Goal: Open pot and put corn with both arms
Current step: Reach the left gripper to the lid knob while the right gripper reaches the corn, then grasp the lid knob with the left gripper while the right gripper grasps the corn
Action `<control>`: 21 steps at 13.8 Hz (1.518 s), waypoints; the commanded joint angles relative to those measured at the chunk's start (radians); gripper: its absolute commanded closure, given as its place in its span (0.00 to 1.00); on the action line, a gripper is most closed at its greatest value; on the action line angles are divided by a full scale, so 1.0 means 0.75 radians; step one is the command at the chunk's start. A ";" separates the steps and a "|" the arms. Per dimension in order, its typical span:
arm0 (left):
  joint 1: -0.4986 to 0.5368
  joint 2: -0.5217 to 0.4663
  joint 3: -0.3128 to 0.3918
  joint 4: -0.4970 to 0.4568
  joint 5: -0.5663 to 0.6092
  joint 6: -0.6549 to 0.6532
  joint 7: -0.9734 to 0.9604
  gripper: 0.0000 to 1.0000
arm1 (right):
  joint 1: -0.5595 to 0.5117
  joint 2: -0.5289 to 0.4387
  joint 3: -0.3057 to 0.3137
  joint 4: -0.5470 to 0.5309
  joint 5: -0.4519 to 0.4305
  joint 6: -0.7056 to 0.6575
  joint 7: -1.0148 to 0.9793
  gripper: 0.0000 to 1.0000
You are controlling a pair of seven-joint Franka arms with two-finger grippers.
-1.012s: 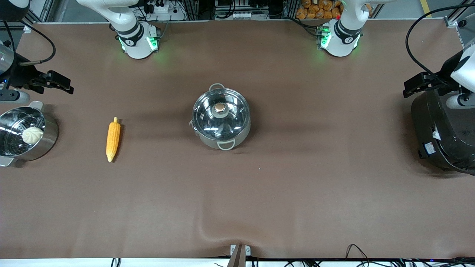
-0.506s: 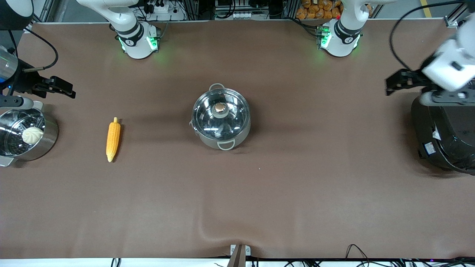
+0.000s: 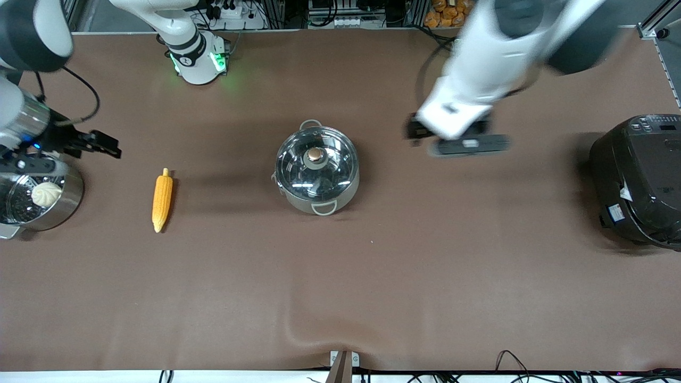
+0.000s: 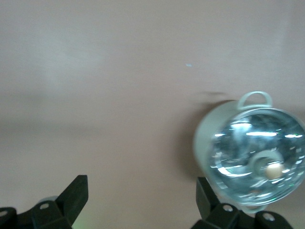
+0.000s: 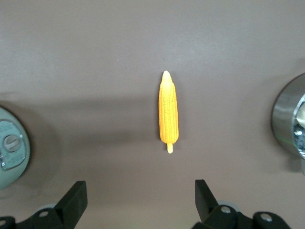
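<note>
The steel pot (image 3: 316, 175) stands mid-table with its glass lid and copper-topped knob (image 3: 316, 155) on. The corn (image 3: 162, 199) lies on the cloth toward the right arm's end. My left gripper (image 3: 417, 133) is open and empty, over bare cloth beside the pot toward the left arm's end. In the left wrist view the gripper (image 4: 140, 200) has the pot (image 4: 252, 155) off to one side. My right gripper (image 3: 104, 144) is open and empty, over the cloth between the steamer pot and the corn. In the right wrist view the gripper (image 5: 140, 200) is short of the corn (image 5: 168, 112).
A steel steamer pot (image 3: 66, 199) with a white bun (image 3: 46, 194) stands at the right arm's end. A large black rice cooker (image 3: 636, 181) stands at the left arm's end. The brown cloth has a ridge near the front edge (image 3: 319, 330).
My left arm has swung from over the rice cooker to beside the pot. My right gripper has edged toward the corn. The pot and corn have not moved.
</note>
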 commanded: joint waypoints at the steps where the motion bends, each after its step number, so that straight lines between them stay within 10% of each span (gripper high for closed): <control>1: -0.157 0.173 0.017 0.071 -0.020 0.172 -0.334 0.00 | 0.019 0.049 -0.023 -0.104 -0.016 0.155 0.001 0.00; 6: -0.328 0.452 0.039 0.220 -0.005 0.384 -0.671 0.00 | 0.015 0.132 -0.023 -0.280 -0.018 0.472 -0.003 0.00; 21: -0.579 0.591 0.229 0.247 -0.003 0.460 -0.773 0.04 | -0.061 0.447 -0.039 -0.528 -0.016 1.131 -0.220 0.00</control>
